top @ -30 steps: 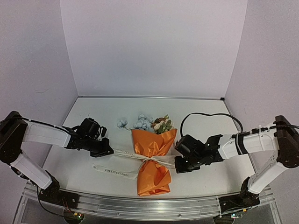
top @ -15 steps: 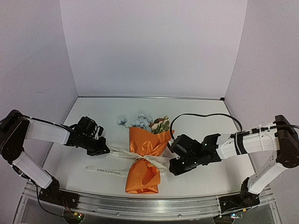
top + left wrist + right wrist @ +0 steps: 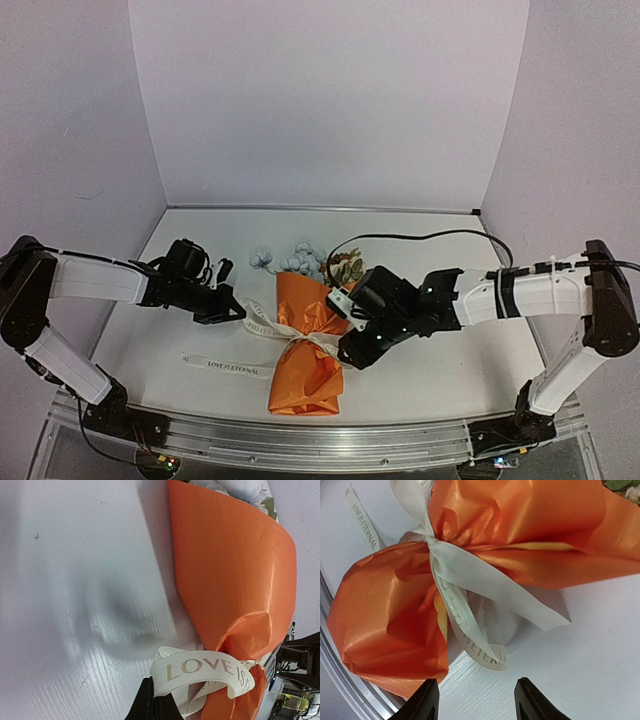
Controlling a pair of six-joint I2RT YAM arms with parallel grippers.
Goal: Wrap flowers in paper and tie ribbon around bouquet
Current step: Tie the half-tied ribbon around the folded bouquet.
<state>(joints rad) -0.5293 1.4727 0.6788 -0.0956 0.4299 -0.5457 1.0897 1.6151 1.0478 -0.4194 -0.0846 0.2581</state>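
One bouquet [image 3: 305, 375]: my left gripper [image 3: 235, 313], nine o'clock, pinched the ribbon [image 3: 265, 328] to keep its knot snug; right gripper [image 3: 348, 355], three o'clock, gaped empty.

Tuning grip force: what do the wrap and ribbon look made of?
The wrap: thin orange paper or film, glossy, judging by its sharp crinkles and sheen. The ribbon: probably woven fabric, cream, semi-sheer, matte, with printed lettering; it folds softly.
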